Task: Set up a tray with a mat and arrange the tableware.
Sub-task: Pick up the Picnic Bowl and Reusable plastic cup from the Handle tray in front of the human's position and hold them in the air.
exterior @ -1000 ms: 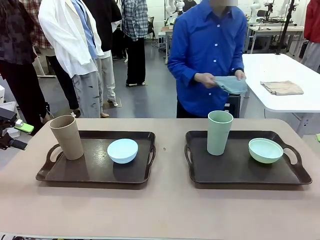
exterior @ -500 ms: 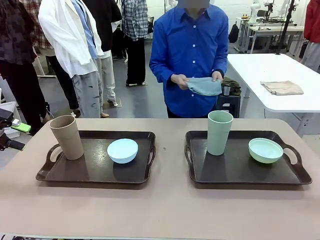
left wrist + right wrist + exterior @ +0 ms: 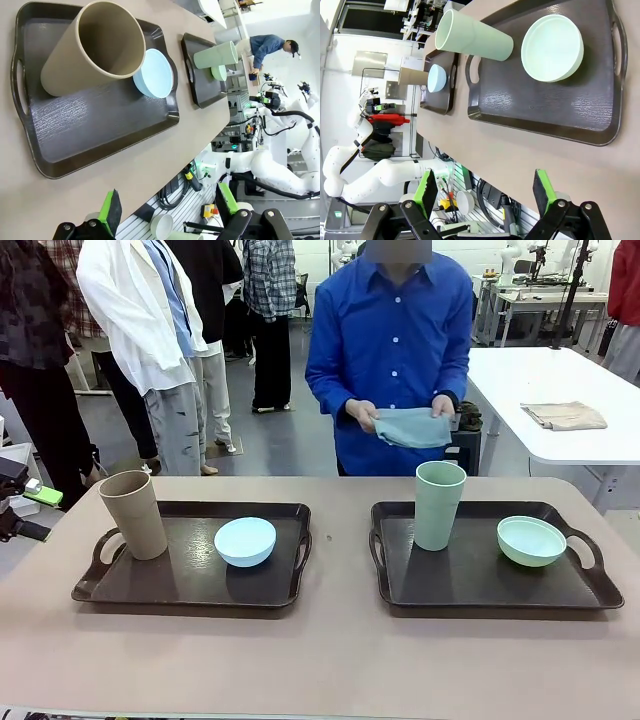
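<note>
Two trays: the left tray (image 3: 190,585) and the right tray (image 3: 470,585) sit side by side on the tabletop (image 3: 320,665) with a gap between them, and both are already loaded.
Left tray load: the tan cup (image 3: 133,515) stands upright at its far-left corner, with the light blue bowl (image 3: 245,541) over to the cup's right.
Right tray load: the pale green cup (image 3: 439,505) stands upright towards the far-left, and the pale green bowl (image 3: 531,540) is over on the right side.
Mat: the mat (image 3: 413,427) is a folded blue-grey cloth and isn't on any tray yet. It's held up in the person's hands (image 3: 362,412) at the far side, beyond the tabletop's far edge and just behind the pale green cup.
Mat's long axis: side to side, roughly parallel to the far edge.
Left gripper: the left gripper (image 3: 168,205) has its jaws spread wide with nothing in them. It hangs back off the left edge, and the tan cup is the closest piece ahead of it.
Right gripper: the right gripper (image 3: 485,192) is the same deal, wide apart and empty, facing the right tray from the right edge.
Who's nearer: the mat is clear across the tabletop from both arms, a bit to the robot's right of centre. My guess is the right arm has the shorter reach if it's a handover.
Catch: both trays are occupied, so I reckon a cup and bowl have to come off before the mat can lie flat.
</note>
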Controlling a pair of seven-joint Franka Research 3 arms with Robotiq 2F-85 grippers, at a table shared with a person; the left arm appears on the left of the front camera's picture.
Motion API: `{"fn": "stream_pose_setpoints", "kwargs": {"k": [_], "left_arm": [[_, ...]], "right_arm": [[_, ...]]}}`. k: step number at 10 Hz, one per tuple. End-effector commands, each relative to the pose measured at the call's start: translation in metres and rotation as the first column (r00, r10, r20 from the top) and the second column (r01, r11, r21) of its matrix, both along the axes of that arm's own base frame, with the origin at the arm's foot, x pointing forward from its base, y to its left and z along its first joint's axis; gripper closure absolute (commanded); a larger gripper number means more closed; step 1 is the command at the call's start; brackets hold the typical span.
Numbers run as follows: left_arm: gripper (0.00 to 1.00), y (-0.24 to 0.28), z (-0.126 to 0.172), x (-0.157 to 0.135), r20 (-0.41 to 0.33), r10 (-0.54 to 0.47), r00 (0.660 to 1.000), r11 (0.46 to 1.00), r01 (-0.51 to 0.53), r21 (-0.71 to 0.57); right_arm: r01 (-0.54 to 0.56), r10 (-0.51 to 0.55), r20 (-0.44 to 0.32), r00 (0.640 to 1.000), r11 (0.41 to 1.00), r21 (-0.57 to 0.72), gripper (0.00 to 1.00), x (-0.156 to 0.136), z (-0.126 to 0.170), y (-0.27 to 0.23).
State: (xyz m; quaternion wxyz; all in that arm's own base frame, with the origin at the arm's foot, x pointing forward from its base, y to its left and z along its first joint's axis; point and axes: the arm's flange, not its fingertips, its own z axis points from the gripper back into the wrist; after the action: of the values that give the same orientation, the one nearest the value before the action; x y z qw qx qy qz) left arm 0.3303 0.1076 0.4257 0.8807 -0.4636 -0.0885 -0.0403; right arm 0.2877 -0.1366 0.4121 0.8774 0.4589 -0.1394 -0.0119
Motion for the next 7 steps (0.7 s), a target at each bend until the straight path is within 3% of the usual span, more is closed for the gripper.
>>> {"fn": "stream_pose_setpoints", "kwargs": {"k": [1,7], "left_arm": [[0.00,0.0014,-0.0014,0.0011,0.025,-0.006,1.000,1.000,0.006,-0.022],[0.00,0.0014,-0.0014,0.0011,0.025,-0.006,1.000,1.000,0.006,-0.022]], "right_arm": [[-0.009,0.009,0.024,1.000,1.000,0.017,0.00,0.0031,-0.0016,-0.0016],[-0.009,0.009,0.024,1.000,1.000,0.017,0.00,0.0031,-0.0016,-0.0016]]}}
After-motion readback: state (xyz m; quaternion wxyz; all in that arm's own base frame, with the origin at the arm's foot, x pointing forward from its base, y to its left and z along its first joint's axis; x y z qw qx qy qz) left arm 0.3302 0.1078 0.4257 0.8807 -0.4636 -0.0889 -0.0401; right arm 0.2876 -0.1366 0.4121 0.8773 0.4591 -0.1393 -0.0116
